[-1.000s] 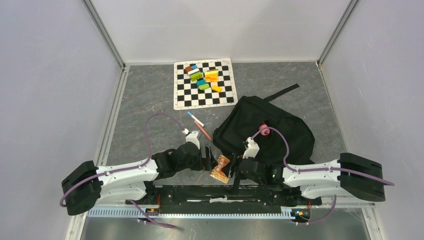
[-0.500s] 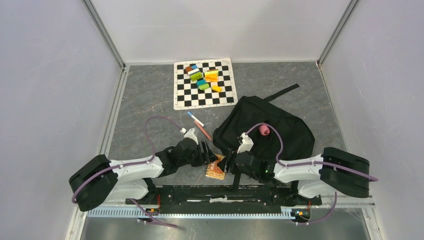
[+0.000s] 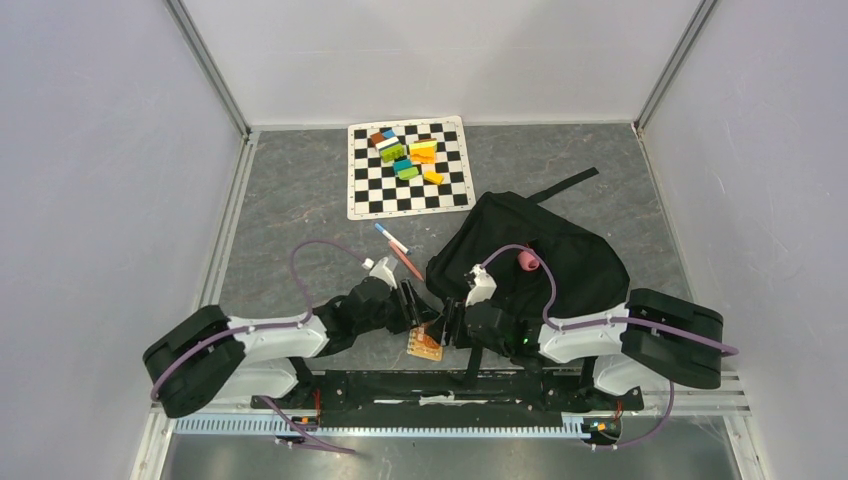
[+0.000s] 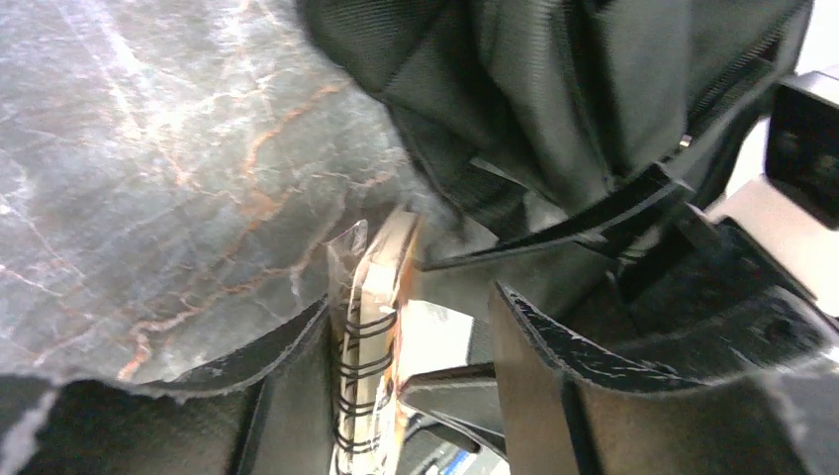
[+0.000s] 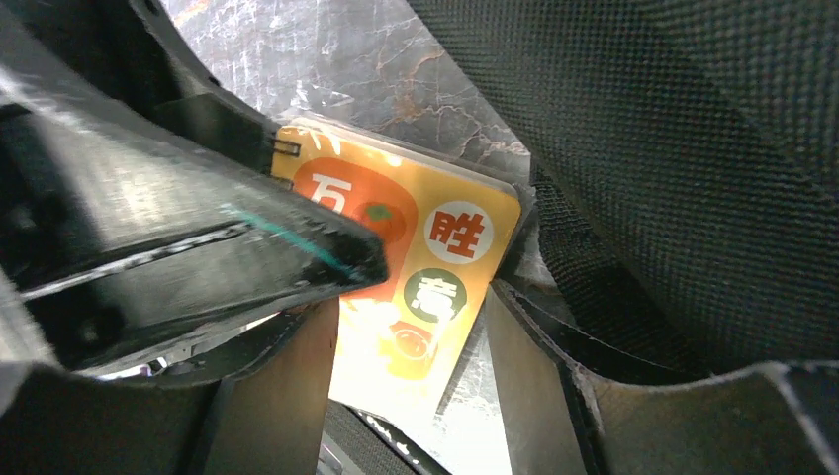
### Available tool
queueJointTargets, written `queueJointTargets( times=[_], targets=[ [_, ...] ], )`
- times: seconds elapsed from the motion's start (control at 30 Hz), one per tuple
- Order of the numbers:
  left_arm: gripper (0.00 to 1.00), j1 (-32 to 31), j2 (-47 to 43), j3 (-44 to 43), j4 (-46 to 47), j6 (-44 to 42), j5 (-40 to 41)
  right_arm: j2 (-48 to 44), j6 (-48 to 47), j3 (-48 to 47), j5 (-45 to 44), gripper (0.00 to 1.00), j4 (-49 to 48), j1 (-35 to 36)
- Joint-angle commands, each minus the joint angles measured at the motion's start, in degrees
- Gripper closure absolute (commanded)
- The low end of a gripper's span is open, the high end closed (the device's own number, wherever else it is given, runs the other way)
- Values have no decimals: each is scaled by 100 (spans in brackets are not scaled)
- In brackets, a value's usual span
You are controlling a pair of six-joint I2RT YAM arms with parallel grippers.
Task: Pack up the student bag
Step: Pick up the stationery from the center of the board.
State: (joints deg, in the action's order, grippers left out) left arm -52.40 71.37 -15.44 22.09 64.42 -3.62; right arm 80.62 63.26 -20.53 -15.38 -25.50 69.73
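The student bag (image 3: 545,275) is a black backpack lying slumped at centre right; its fabric fills the left wrist view (image 4: 514,89) and the right wrist view (image 5: 683,148). An orange spiral notebook (image 3: 426,345) in clear wrap sits at the bag's near left edge, between both arms. My right gripper (image 3: 448,326) is shut on the notebook (image 5: 450,262) across its width (image 5: 414,299). My left gripper (image 3: 416,316) straddles the notebook's wire spine (image 4: 368,327). Its jaws (image 4: 411,302) are open: one finger (image 4: 287,396) lies against the notebook, and the other stands clear of it.
Two pens (image 3: 397,247) lie on the grey table left of the bag. A checkered mat (image 3: 408,190) with several coloured blocks (image 3: 410,157) lies at the back. A small pink thing (image 3: 527,262) rests on the bag. A strap (image 3: 565,184) trails toward the back.
The right gripper and the notebook have shifted slightly left. The left jaws have narrowed around the notebook's spine. The right arm has stretched further left.
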Motion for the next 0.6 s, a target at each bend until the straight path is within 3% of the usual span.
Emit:
queueJointTargets(
  times=[0.0,0.17,0.27,0.4,0.57],
  targets=[
    [44,-77,-673,-152,-411,223,-81,250,-9,67,303,38,555,20],
    [62,-75,-929,-128,-1289,134,77,249,-7,65,300,38,554,23],
    [67,-77,-863,-123,-1581,53,77,213,-4,76,292,38,553,21],
    [86,-73,-931,-262,-1911,-246,110,33,-183,87,251,37,588,18],
    [93,-69,-1777,-751,-3045,-1044,775,-933,-1014,122,-90,25,952,14]
  ],
)
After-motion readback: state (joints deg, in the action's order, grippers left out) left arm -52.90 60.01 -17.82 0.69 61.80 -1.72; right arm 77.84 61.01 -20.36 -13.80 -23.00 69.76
